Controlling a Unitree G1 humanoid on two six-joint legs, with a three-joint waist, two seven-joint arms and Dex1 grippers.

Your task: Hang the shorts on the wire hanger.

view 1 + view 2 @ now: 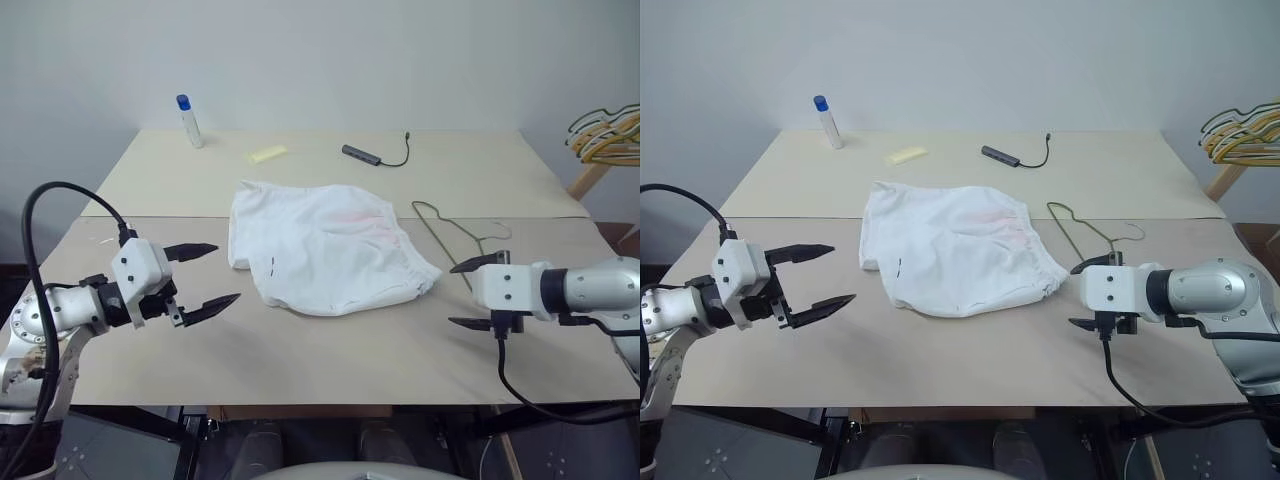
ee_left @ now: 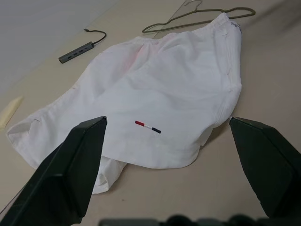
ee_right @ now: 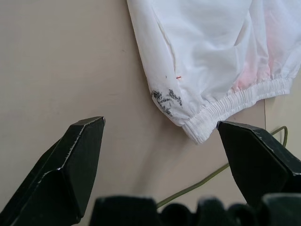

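Left gripper (image 1: 205,275) is seen hovering over the near left part of the table (image 1: 330,360), its two black fingers spread wide with nothing between them, aimed toward the middle of the table. Just beyond its tips, toward the centre, the shorts (image 1: 325,250) are laid flat on the table, leg hems turned to the left arm's side and the gathered waistband toward the right arm's side, so that the cloth's long axis runs across the table from one arm to the other. Past the waistband, the wire hanger (image 1: 450,235) is found flat on the table, one end tucked at the waistband's far corner and the hook curling toward the right; its long line runs slantwise, away from the robot and inward. Nearest to it the right gripper (image 1: 468,294) is held, jaws likewise wide apart and empty. The hanger is judged the right arm's reach, the hem side of the shorts the left arm's.
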